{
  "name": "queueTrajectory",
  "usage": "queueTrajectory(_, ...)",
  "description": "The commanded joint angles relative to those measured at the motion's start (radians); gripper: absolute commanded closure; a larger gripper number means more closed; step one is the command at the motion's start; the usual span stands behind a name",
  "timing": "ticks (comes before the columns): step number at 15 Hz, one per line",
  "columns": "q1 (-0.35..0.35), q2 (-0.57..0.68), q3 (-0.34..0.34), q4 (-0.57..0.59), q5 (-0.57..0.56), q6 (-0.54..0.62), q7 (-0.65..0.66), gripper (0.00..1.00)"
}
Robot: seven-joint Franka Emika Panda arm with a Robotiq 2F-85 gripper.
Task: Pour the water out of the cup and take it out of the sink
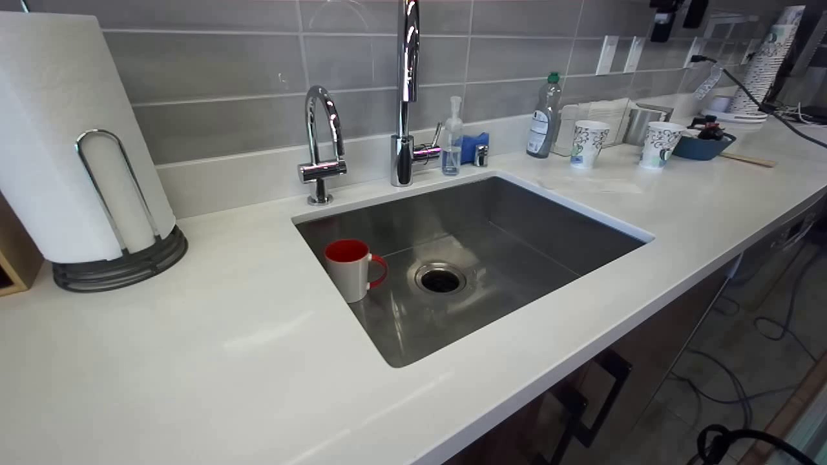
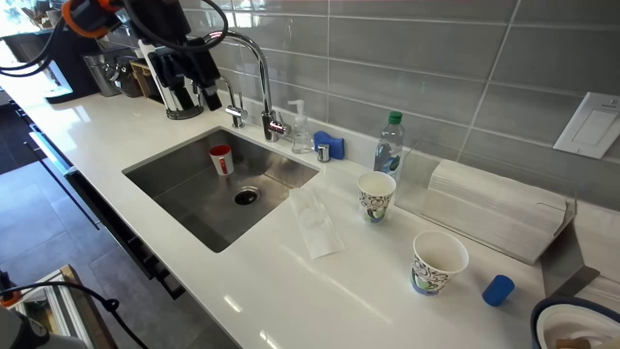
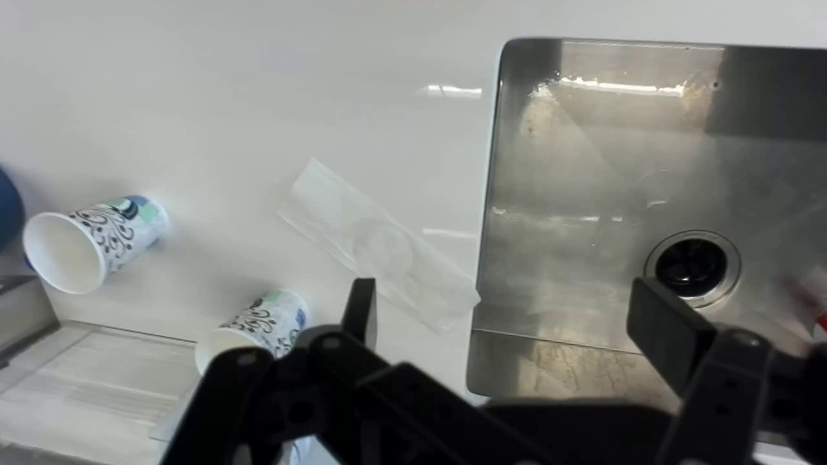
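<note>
gripper (image 3: 513, 320) hangs high, parted, holding nothing. cup (image 1: 349, 274) stands upright in the sink (image 1: 536, 239), near the drain (image 1: 440, 279); water not visible. step in hand, as judged: approach, grasp not yet made. next move calls for centring over the cup, then descent.

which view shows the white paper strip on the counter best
The wrist view: it looks down on the white paper strip, so its long outline and round mark read clearest. In both exterior views it shows at a slant beside the sink, and in an exterior view nearly blends into the counter.
</note>
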Motion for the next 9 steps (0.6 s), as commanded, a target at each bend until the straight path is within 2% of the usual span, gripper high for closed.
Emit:
queueTrajectory(1,0.083,0.129,0.062,0.047,0.042,0.053,0.022,0.00)
queueTrajectory(5,0.149,0.288,0.134,0.099,0.055,0.130,0.083,0.00)
queueTrajectory(9,0.190,0.461,0.148,0.165,0.066,0.253,0.013,0.00)
